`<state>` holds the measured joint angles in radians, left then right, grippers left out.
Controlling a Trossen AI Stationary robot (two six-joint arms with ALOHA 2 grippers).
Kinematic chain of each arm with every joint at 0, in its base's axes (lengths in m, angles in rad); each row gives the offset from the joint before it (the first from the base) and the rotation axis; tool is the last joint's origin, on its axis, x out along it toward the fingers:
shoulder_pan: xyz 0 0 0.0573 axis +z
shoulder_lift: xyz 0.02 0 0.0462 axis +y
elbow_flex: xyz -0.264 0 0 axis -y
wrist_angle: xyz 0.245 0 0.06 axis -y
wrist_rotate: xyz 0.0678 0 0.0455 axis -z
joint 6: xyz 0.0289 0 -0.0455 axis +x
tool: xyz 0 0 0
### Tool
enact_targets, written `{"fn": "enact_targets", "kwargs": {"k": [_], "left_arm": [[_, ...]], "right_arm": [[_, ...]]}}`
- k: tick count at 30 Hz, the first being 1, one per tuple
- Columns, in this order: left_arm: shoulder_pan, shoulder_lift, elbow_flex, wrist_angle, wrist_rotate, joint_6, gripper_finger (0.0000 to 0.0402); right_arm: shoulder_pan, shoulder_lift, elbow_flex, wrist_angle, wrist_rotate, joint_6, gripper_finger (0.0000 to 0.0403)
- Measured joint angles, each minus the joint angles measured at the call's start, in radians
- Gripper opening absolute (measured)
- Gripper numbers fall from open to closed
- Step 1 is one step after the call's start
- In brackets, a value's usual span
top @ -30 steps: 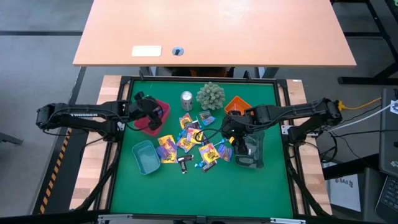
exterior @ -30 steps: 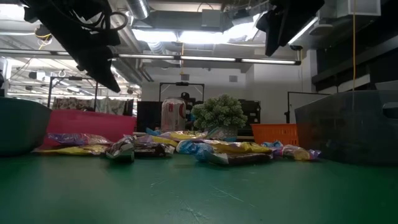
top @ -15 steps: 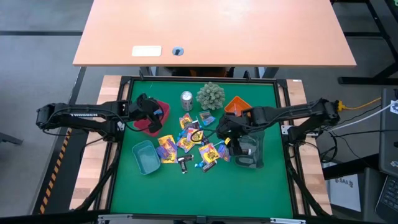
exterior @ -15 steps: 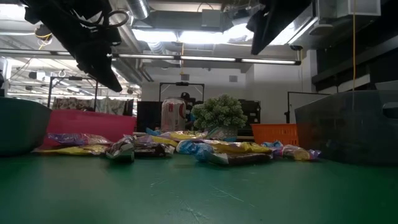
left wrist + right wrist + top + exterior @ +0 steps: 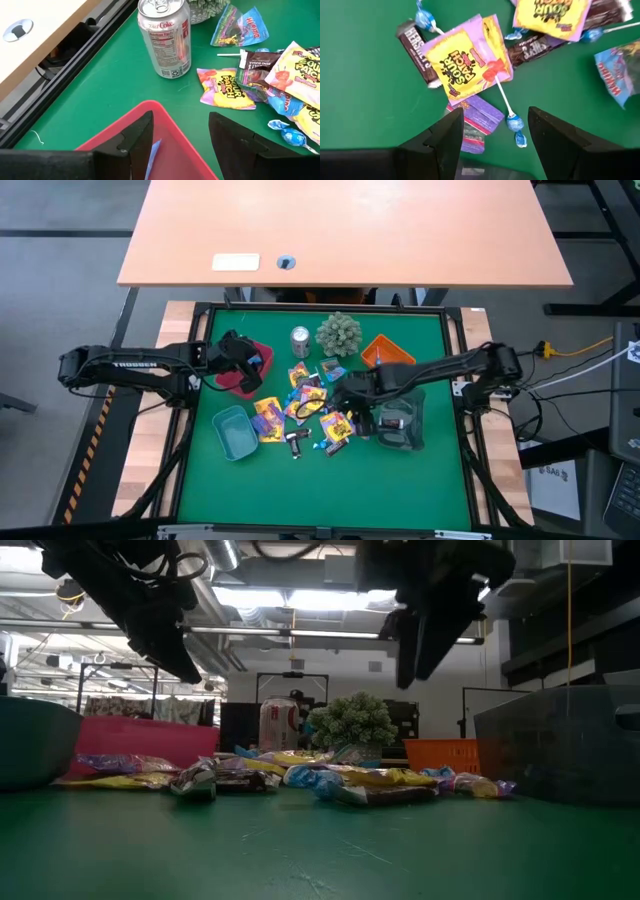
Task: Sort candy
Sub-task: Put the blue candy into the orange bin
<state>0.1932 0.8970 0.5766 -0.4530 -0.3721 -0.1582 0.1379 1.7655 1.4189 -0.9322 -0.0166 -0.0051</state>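
Layout of the table relative to the two grippers.
The left gripper (image 5: 243, 366) hangs over a tray (image 5: 258, 356), its jaws apart; a can (image 5: 300, 340) stands just beyond it toward the table's middle, with the spiky plant ball (image 5: 339, 333) beside the can on the far side from the gripper. The right gripper (image 5: 345, 402) hangs, jaws apart, over the candy (image 5: 300, 408), which lies scattered between the two grippers. A bin (image 5: 404, 420) sits just beside the right gripper, on its arm's side. Another tray (image 5: 234, 431) lies near the left gripper, toward the table's front edge. A third tray (image 5: 383, 348) sits behind the right gripper, next to the plant ball.
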Motion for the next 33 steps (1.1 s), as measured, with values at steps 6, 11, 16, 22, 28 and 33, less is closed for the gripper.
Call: {"fn": "enact_targets", "kwargs": {"k": [6,11,16,22,28,33], "left_arm": [[0.0,0.0,0.0,0.0,0.0,0.0,0.018],[0.0,0.0,0.0,0.0,0.0,0.0,0.018],[0.0,0.0,0.0,0.0,0.0,0.0,0.018],[0.0,0.0,0.0,-0.001,0.0,0.0,0.018],[0.0,0.0,0.0,-0.001,0.0,0.0,0.018],[0.0,0.0,0.0,0.0,0.0,0.0,0.018]], "right_arm": [[0.0,0.064,0.0,0.004,0.008,0.0,0.0221],[-0.001,0.122,0.0,0.037,0.009,0.0,0.0221],[-0.001,0.169,0.0,0.063,0.055,-0.004,0.022],[-0.001,0.21,0.0,0.065,0.087,-0.029,0.022],[-0.001,0.249,0.0,0.071,0.109,-0.035,0.022],[-0.001,0.275,0.0,0.071,0.121,-0.042,0.022]]}}
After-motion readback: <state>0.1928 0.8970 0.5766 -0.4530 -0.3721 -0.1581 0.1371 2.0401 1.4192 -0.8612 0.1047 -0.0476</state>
